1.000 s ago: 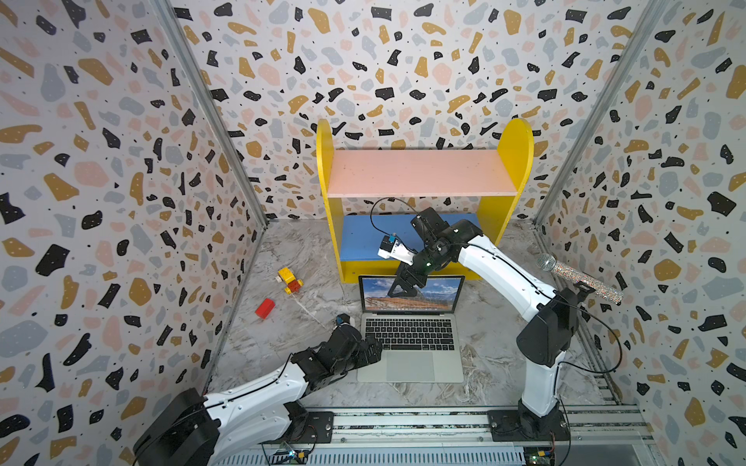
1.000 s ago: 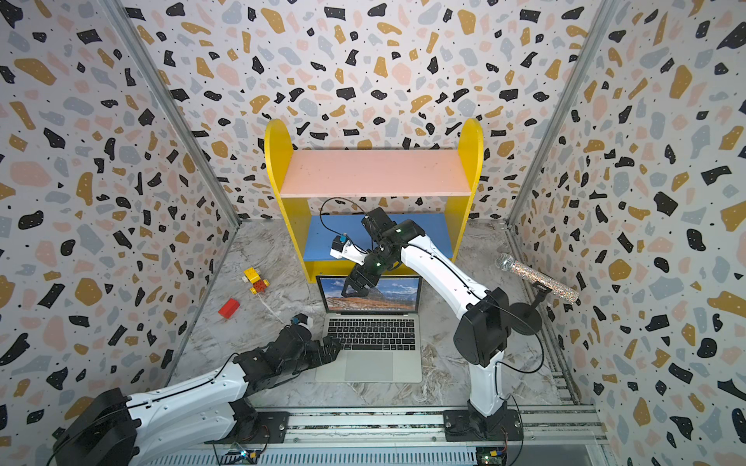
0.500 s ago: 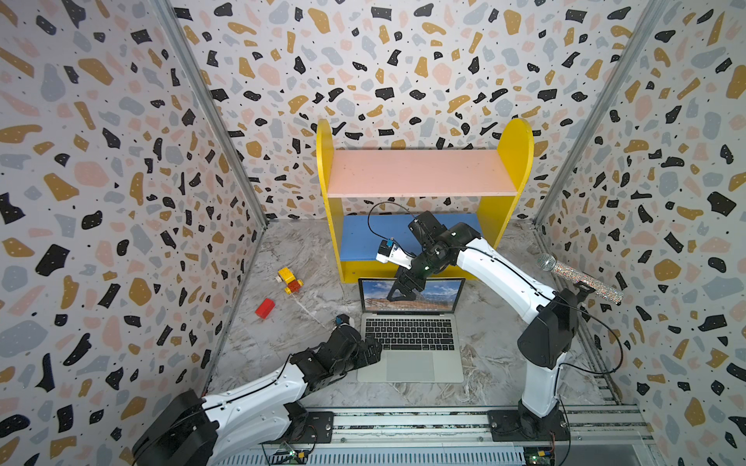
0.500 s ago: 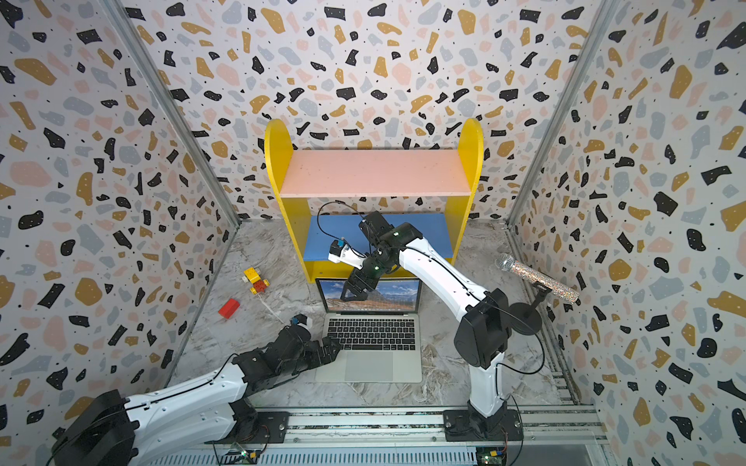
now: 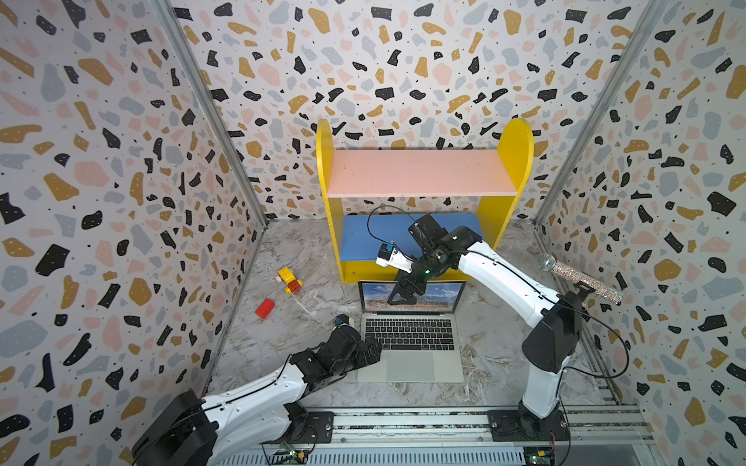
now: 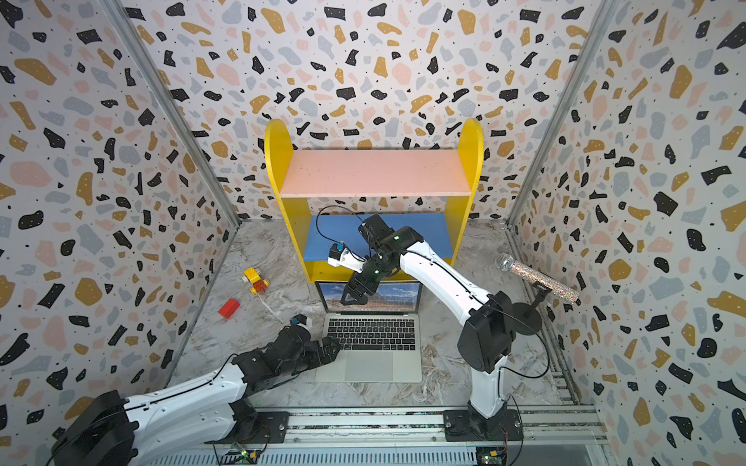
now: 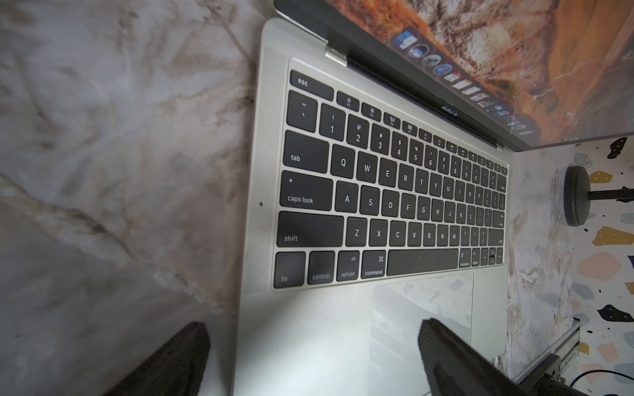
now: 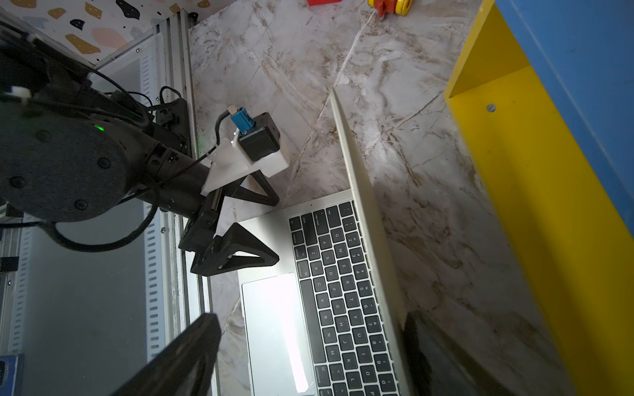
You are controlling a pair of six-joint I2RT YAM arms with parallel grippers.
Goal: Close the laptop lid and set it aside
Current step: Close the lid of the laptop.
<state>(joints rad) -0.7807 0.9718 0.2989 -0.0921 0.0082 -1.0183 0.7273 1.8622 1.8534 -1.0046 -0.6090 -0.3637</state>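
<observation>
lid (image 5: 442, 296) open, laptop (image 5: 411, 355) not set aside yet | right pincer (image 5: 403, 299) spread wide over lid edge | left pincer (image 5: 373, 350) spread wide, empty | to do: shut, move

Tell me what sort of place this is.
Probably a staged robot test cell, not a real room: terrazzo-print panel walls, left arm and right arm bolted to a rail, a toy-like shelf.
</observation>
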